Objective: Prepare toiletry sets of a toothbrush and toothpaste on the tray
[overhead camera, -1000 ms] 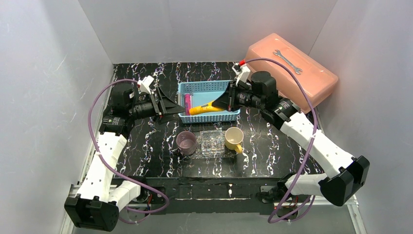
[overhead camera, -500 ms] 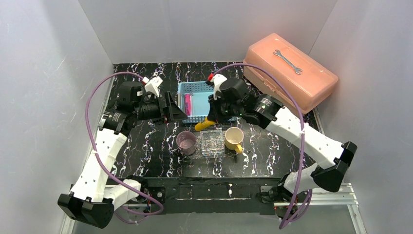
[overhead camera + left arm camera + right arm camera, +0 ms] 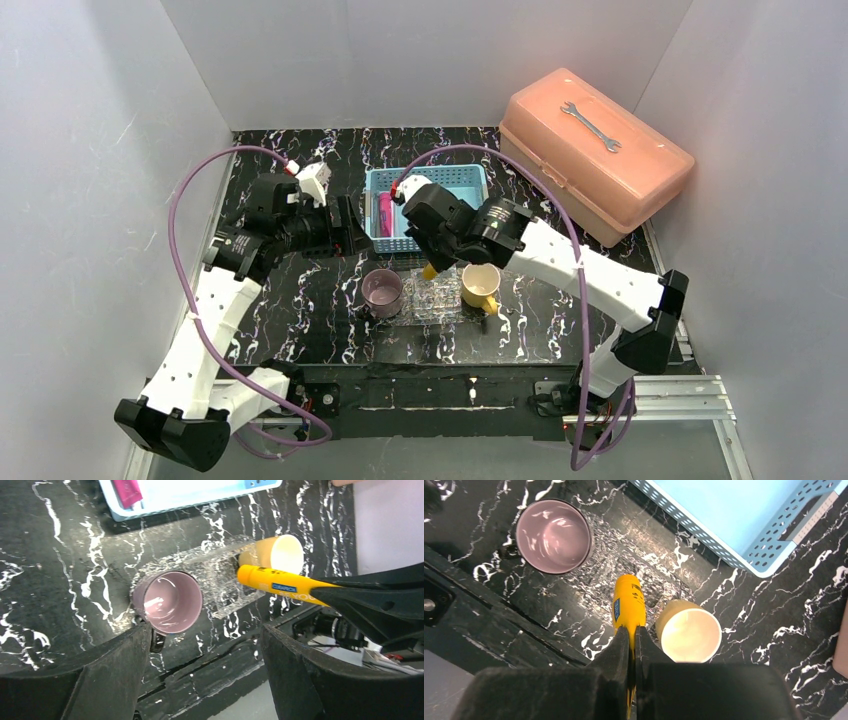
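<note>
Right gripper (image 3: 631, 630) pinch on yellow plastic tube (image 3: 626, 602), above clear glittery tray (image 3: 616, 550). Could bounce off toward round yellow cup (image 3: 689, 635) if released tilted.

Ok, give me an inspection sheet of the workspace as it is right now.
Surface: black, white-veined table.
Job's things: yellow tube held over the clear tray; pink tube lying in the blue basket; white toothbrush beside the pink tube.
Clutter: purple cup and yellow cup flank the tray; pink toolbox at far right with a wrench on its lid.
Grippers: left gripper open and empty; right gripper shut on the yellow tube.
Cables: purple cables loop off both arms.
Surroundings: white walls on three sides.
</note>
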`<state>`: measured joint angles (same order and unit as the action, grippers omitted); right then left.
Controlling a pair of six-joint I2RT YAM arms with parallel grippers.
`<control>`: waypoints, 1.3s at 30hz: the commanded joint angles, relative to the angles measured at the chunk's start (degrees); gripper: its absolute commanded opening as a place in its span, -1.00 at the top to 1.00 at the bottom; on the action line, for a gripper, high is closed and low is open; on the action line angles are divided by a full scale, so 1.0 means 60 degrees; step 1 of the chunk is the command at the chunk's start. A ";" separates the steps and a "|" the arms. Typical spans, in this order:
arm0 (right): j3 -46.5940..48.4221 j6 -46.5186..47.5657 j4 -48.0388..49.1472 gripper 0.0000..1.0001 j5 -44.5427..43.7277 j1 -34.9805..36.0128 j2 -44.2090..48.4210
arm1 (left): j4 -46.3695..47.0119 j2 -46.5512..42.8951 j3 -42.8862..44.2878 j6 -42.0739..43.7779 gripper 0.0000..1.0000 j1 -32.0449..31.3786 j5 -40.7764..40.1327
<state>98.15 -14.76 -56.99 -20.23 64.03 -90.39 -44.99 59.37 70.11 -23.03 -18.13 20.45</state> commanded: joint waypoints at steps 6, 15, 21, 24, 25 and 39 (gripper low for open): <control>0.0516 0.0098 -0.0360 0.97 -0.0746 0.0095 -0.0390 | 0.0420 -0.0264 -0.0753 0.0337 -0.61 -0.0045 -0.1213; 0.0539 0.0133 -0.0267 0.97 -0.0518 0.0096 -0.0741 | 0.1658 -0.0612 -0.2048 0.0395 -0.65 -0.0044 -0.1420; 0.0546 0.0132 -0.0219 0.97 -0.0438 0.0095 -0.0926 | 0.1826 -0.0684 -0.2343 0.0511 -0.65 -0.0040 -0.1546; 0.0546 0.0142 -0.0226 0.97 -0.0443 0.0095 -0.1008 | 0.1855 -0.0746 -0.2450 0.0512 -0.66 -0.0043 -0.1510; 0.0557 0.0146 -0.0217 0.97 -0.0427 0.0095 -0.1049 | 0.1859 -0.0750 -0.2468 0.0513 -0.66 -0.0049 -0.1504; 0.0528 0.0146 0.0137 0.97 0.0002 -0.0277 -0.1436 | 0.1861 -0.0874 -0.2573 0.0586 -0.67 -0.0048 -0.1548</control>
<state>99.22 -14.57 -59.20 -21.63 63.72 -98.41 -33.85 55.35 55.09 -20.47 -18.20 11.75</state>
